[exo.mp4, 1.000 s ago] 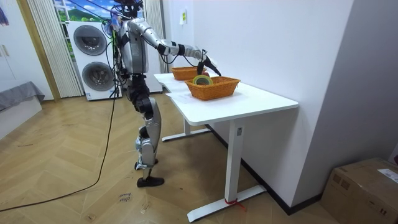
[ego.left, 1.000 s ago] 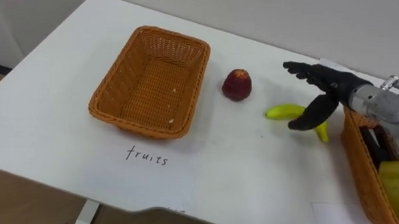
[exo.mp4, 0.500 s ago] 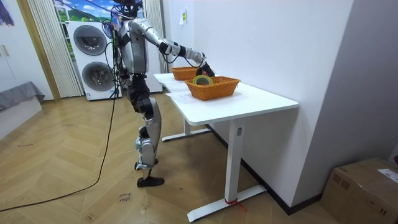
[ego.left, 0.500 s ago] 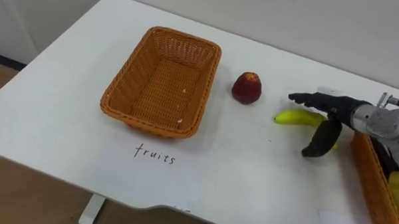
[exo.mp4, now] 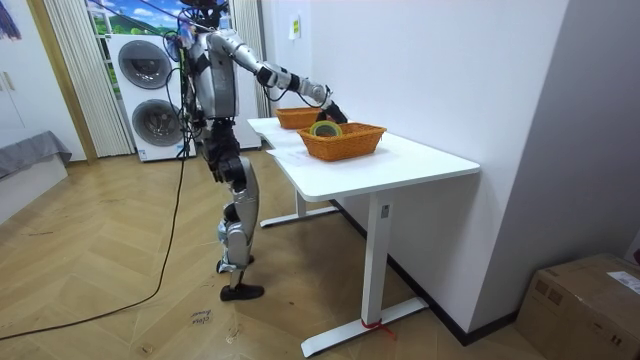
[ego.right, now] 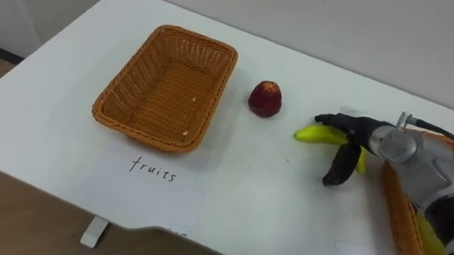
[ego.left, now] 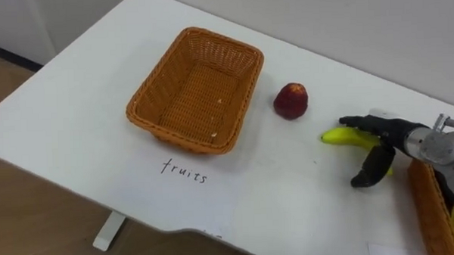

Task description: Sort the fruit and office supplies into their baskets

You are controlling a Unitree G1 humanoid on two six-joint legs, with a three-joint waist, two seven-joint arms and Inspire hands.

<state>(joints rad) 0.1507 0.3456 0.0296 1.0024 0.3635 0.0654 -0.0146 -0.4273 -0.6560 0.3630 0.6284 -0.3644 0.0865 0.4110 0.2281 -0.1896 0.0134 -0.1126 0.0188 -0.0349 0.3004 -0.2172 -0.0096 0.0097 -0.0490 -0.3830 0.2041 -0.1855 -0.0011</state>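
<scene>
Fruit unsorted: fruit basket (ego.left: 199, 94) empty, apple (ego.left: 291, 101) and banana (ego.left: 345, 136) loose on the counter (ego.left: 275, 194).
Right hand (ego.left: 388, 134) lies over the banana near the counter's far edge, fingers (ego.left: 361, 123) apart, not clamped. The apple sits just beside the fruit basket. The room view adds a tape roll (exo.mp4: 323, 129) in the supplies basket (exo.mp4: 345, 142).

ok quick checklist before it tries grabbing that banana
1. Right hand over banana: ok, fingers lie across it, thumb on the near side.
2. Grip closed on banana: not ok, hand is open.
3. Fingers touching banana: cannot tell.
4. Fruits basket has room: ok, nothing in it.
5. Straight path to basket: not ok, apple lies between.
</scene>
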